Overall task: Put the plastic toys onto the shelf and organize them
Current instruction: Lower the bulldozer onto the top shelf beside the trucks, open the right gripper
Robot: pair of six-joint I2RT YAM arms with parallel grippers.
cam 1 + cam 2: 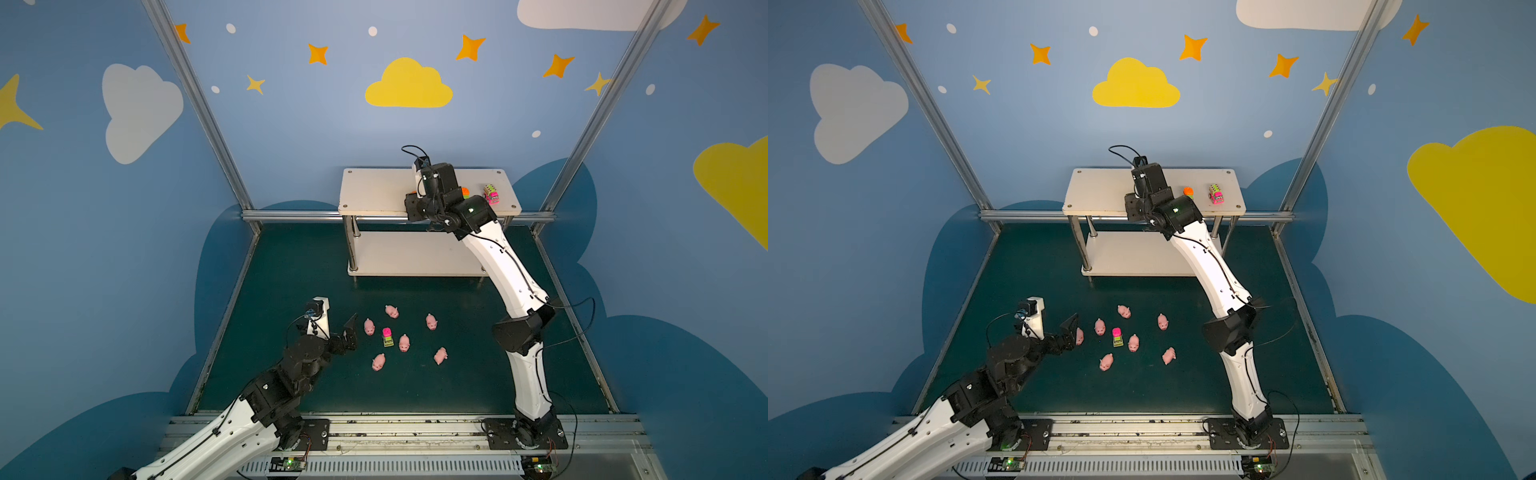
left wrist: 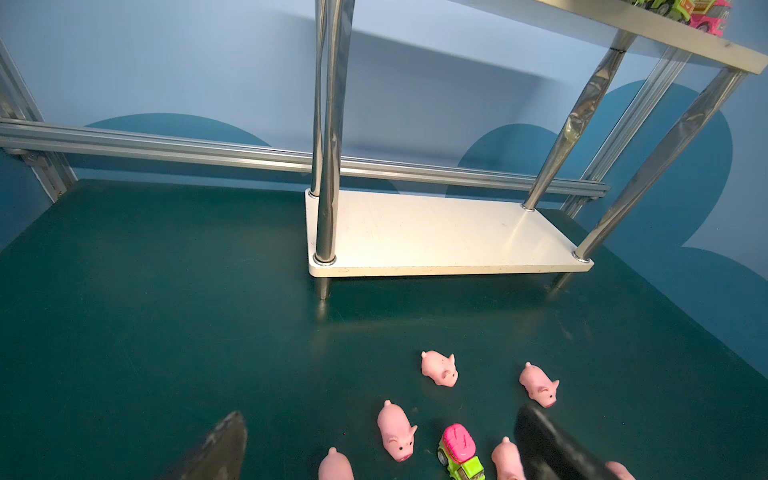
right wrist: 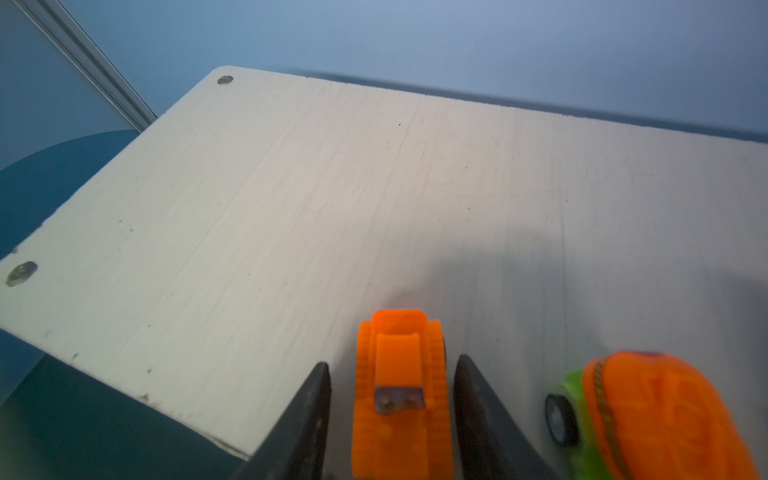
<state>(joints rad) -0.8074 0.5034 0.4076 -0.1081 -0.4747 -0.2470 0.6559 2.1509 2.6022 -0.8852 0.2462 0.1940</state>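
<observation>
On the left, the left gripper point(image 1: 351, 332) hangs low over the green surface point(image 1: 291, 270) with its jaws spread wide and nothing between them. The pink pigs point(image 1: 404, 343) lie scattered just beside it, and the nearest pig point(image 1: 1079, 336) is almost touching one jaw. Among them stands a pink-and-green car point(image 1: 387, 336), its long axis running roughly toward the shelf point(image 1: 374, 191), pink end farther from the robot. Both boards of the shelf are free of pigs. Further right, the right gripper point(image 3: 390, 361) is over the top board point(image 3: 374, 187). Its jaws are parted on each side of an orange tracked vehicle point(image 3: 399, 395), with a thin gap on both sides, so we judge the toy is set down and not gripped. Its long axis lies parallel to the jaws and points toward the far long edge of the board; which end is the front we cannot tell. The step in hand, as we read it, is the release. To do it well we would widen the jaws a little more and rise straight up, not sideways, because the orange-and-green car point(image 3: 665, 419) stands just beside on wheels and may roll if touched. Rightmost, a pink truck point(image 1: 491, 194) rests across the board's depth.
</observation>
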